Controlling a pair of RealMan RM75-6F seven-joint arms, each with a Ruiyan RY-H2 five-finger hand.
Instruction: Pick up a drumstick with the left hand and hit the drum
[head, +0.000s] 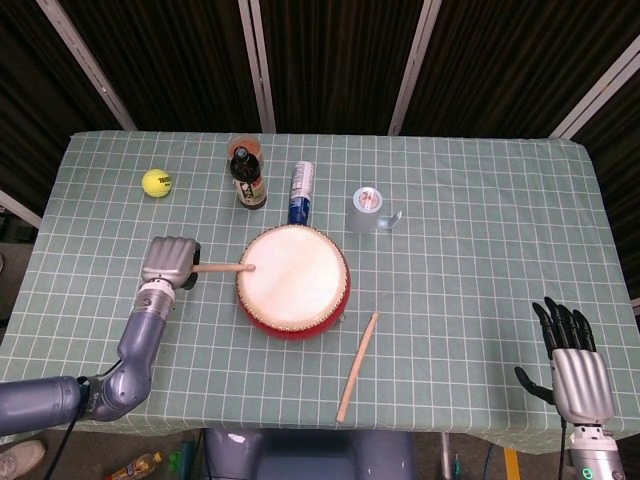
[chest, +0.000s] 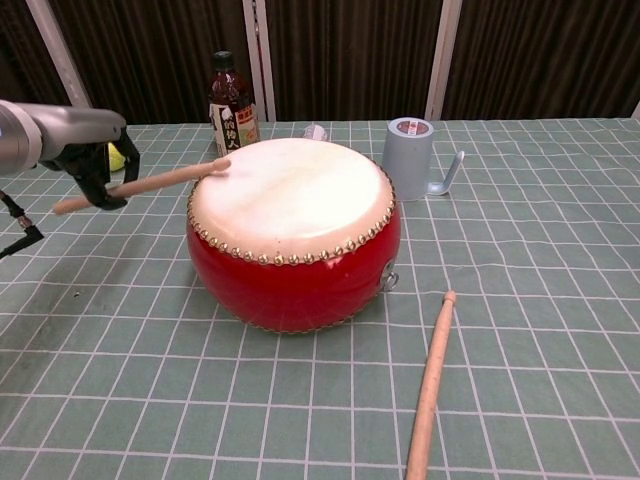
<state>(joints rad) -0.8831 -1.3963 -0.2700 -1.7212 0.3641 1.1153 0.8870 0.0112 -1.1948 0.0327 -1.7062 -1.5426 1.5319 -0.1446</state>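
A red drum with a pale skin stands mid-table. My left hand sits just left of it and grips a wooden drumstick. The stick's tip lies at the left edge of the drum skin. A second drumstick lies on the cloth to the front right of the drum. My right hand hangs near the table's front right corner, fingers spread, holding nothing.
Behind the drum stand a dark bottle, a lying blue can and a grey mug topped by a tape roll. A yellow tennis ball rests at the back left on the checked tablecloth.
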